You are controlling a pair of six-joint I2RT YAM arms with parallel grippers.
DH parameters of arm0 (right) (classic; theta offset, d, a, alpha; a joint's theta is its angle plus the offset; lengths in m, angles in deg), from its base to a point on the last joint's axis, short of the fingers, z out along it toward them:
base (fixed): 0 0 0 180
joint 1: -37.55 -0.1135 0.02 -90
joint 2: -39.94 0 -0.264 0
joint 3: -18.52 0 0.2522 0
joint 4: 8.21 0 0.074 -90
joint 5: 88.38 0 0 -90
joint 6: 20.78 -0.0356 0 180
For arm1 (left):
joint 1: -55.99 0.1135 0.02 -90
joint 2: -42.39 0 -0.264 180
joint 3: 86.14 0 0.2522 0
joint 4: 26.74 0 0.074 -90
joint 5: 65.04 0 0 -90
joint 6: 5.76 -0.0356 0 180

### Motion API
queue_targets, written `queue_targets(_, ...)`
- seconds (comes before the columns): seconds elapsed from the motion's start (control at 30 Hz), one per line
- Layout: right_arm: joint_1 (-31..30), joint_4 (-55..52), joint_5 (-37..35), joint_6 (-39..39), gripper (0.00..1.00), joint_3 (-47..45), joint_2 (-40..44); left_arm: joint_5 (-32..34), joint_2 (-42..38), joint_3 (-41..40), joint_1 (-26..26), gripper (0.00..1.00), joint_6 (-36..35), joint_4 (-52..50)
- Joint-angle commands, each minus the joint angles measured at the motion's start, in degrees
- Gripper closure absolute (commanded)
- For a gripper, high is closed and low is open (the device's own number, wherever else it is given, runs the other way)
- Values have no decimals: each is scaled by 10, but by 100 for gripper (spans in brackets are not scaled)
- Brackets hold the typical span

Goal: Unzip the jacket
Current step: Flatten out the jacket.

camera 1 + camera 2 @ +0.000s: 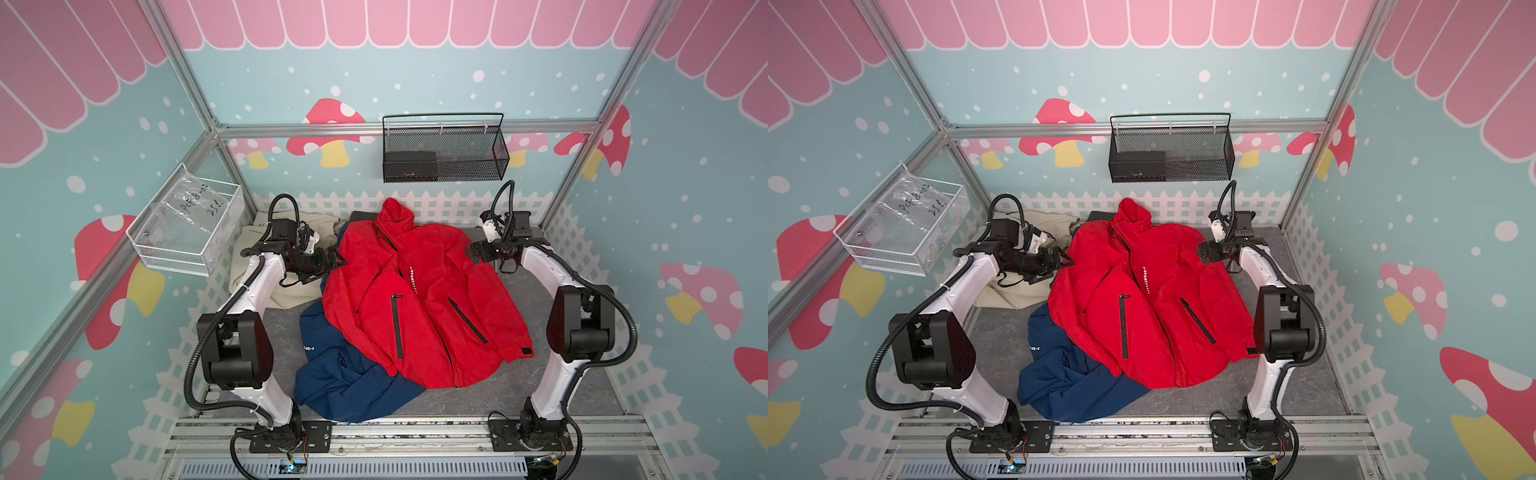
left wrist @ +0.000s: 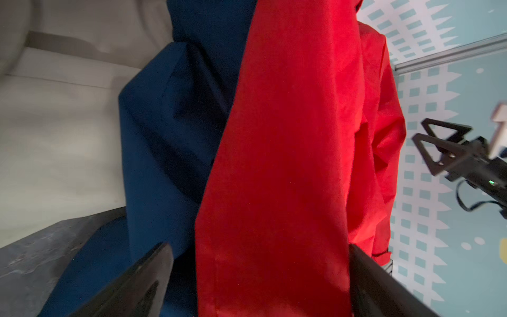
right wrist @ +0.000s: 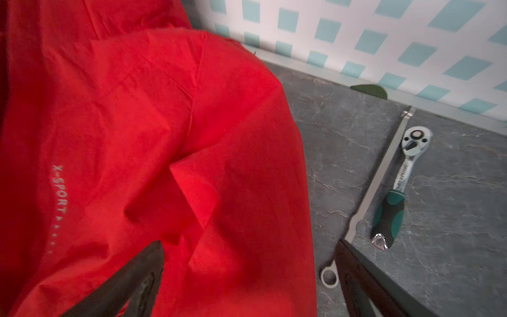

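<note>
A: The left gripper (image 1: 337, 262) sits at the sleeve edge of the red jacket (image 1: 419, 299), jaws spread and nothing held. Which way does the zip run?
B: The jacket lies spread in the middle, over a navy garment (image 1: 345, 374), hood at the far end and hem toward the robot. Its front zip (image 1: 388, 243) seems to run along that line. The slider cannot be made out.
A: And the right gripper (image 1: 476, 251)?
B: Open too, empty, just beside the opposite shoulder. It is a little farther from the collar, so the left looks nearer.
</note>
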Motion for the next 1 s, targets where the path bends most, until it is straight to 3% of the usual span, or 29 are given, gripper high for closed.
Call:
queue_targets(0.0, -11, -4, -14, 57, 2, 41, -35, -44, 17, 7, -9, 1, -7, 10)
queue_targets(0.23, -17, -3, 3, 57, 2, 79, -95, -26, 43, 9, -27, 1, -3, 12)
queue_targets(0.33, -18, 5, -16, 42, 9, 75, -96, -23, 47, 11, -30, 11, -6, 13)
queue_targets(0.4, -18, 14, -26, 36, 34, 70, -85, -10, 42, 14, -31, 26, -2, 12)
queue_targets(0.43, -15, 23, -28, 27, 62, 67, -77, -8, 38, 17, -31, 47, -2, 13)
queue_targets(0.47, -9, 33, -29, 12, 79, 65, -69, -5, 34, 22, -31, 68, -1, 13)
queue_targets(0.53, 8, 52, -29, -22, 100, 64, -56, -2, 26, 35, -31, 86, 1, 17)
queue_targets(0.67, 54, 59, -21, -82, 100, 97, -46, 27, 17, 87, -24, 100, 12, -1)
queue_targets(0.83, 101, 12, -12, -114, 100, 176, -77, 135, 12, 172, 13, 100, 22, -46)
queue_targets(0.97, 109, -6, -14, -105, 100, 212, -91, 169, 35, 242, 31, 100, 17, -82)
